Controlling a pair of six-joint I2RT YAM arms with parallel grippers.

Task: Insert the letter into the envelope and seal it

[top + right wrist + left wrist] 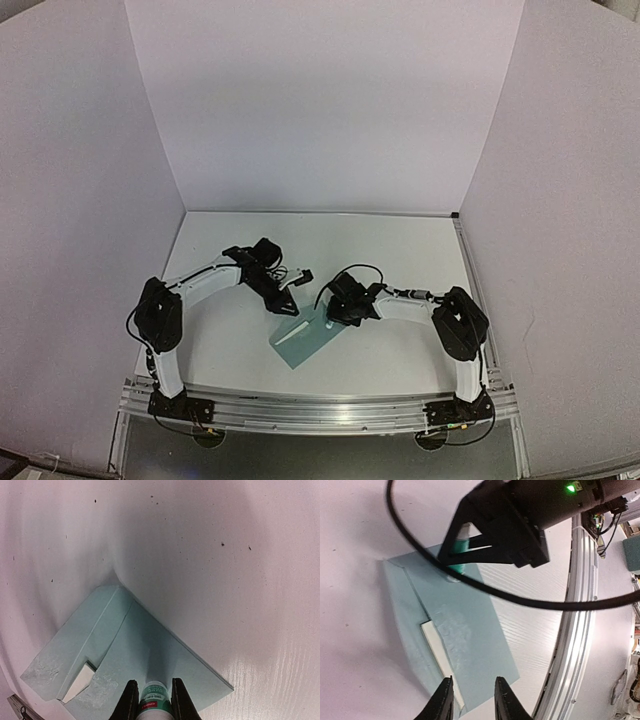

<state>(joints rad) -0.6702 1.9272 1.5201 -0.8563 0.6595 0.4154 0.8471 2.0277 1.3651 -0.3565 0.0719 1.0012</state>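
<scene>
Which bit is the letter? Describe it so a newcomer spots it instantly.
On the white table, between the two arms, lies a teal envelope. The letter is the thin cream strip showing in the gap between the envelope's flap and body. It's the only pale, flat piece there; the glue stick in the right hand is a round teal-and-white tube.

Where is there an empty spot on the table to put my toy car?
The widest bare patch of table runs along the back wall, behind both arms. A smaller one lies between the envelope and the right arm's base. The middle is crowded: the left gripper and the right gripper, holding a glue stick, meet over the envelope.
</scene>
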